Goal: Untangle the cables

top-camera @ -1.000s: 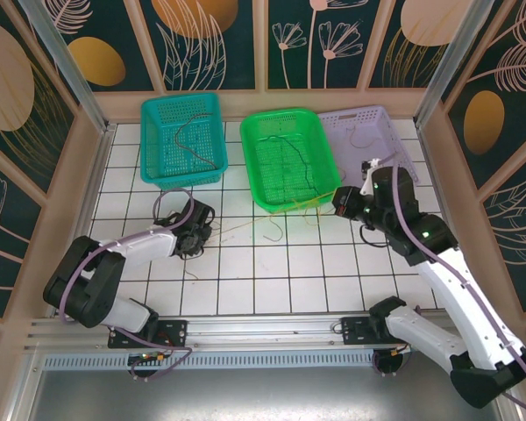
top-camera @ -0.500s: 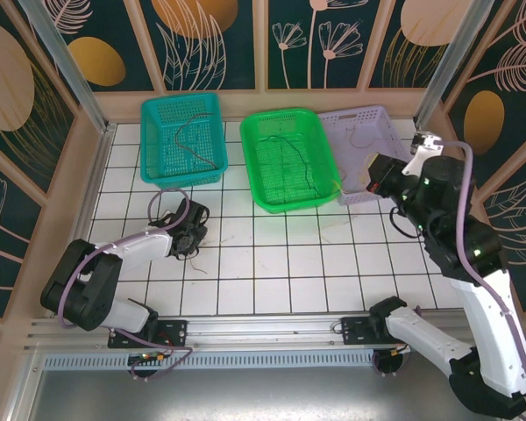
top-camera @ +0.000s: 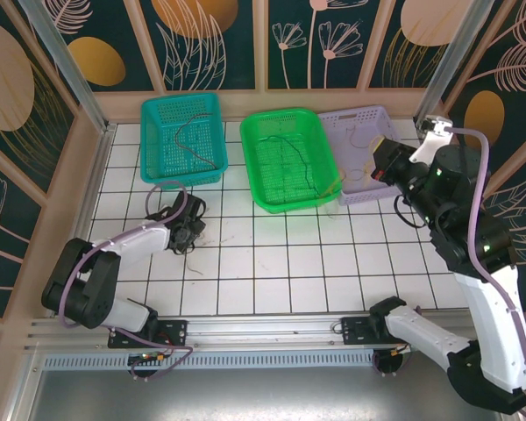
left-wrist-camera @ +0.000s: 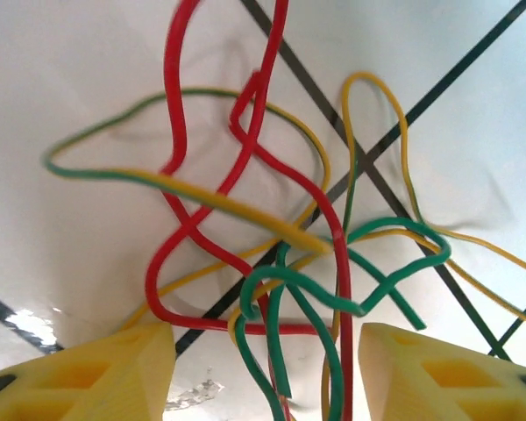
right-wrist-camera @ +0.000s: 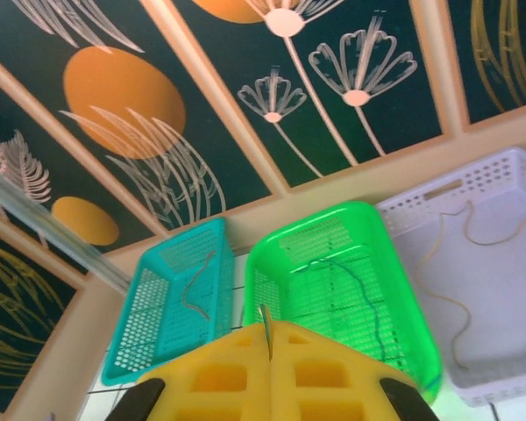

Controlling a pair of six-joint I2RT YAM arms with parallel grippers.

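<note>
Across white gridded bench [top-camera: 272,263]: hovering left end effector [left-wrist-camera: 263,346], spread and empty, over tangled cables [left-wrist-camera: 245,175]; clamping right end effector [right-wrist-camera: 267,338] on 1 strand [right-wrist-camera: 266,317], hanging free of the tangle.

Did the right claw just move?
Yes. The right gripper, shut on a yellow cable, went back and right, from the near corner of the green basket to over the purple basket.

Bright even light, soft shadows under cables [left-wrist-camera: 237,209], closeup fg blurry
</note>
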